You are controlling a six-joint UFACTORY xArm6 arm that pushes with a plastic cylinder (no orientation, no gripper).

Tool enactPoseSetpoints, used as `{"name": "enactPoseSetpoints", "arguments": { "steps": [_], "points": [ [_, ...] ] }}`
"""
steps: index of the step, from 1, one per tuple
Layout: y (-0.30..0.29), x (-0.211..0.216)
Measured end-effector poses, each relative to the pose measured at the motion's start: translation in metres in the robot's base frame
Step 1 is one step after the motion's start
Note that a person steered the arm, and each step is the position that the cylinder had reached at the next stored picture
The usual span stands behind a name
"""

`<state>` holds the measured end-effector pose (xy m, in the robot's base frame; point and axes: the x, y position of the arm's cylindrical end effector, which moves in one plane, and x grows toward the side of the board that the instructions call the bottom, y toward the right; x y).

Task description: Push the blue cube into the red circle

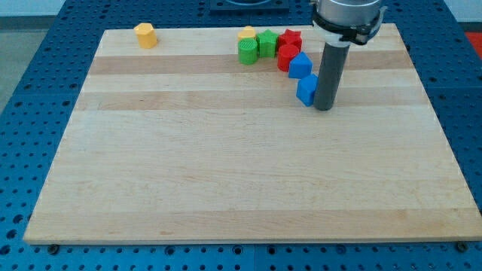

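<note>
My tip [323,108] rests on the wooden board [226,165] at the view's upper right. It touches the right side of a blue block [306,89]. A second blue block [300,65] lies just above and to the left of the first one. A round red block [287,57] sits above-left of that, touching it. A red star-shaped block [291,39] lies at the board's top edge above the red round one.
A green round block [248,51] and a green block [266,43] sit left of the red ones. A yellow block [247,33] is partly hidden behind them. Another yellow block [145,35] lies at the top left. The arm's body [345,16] hangs above the top right.
</note>
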<state>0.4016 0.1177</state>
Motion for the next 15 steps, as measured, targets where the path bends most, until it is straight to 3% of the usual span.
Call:
{"name": "enactPoseSetpoints", "arguments": {
  "steps": [6,10,12,15],
  "points": [
    [-0.076,-0.046],
    [-0.077,-0.055],
    [-0.052,-0.028],
    [-0.048,-0.066]
  ]
}}
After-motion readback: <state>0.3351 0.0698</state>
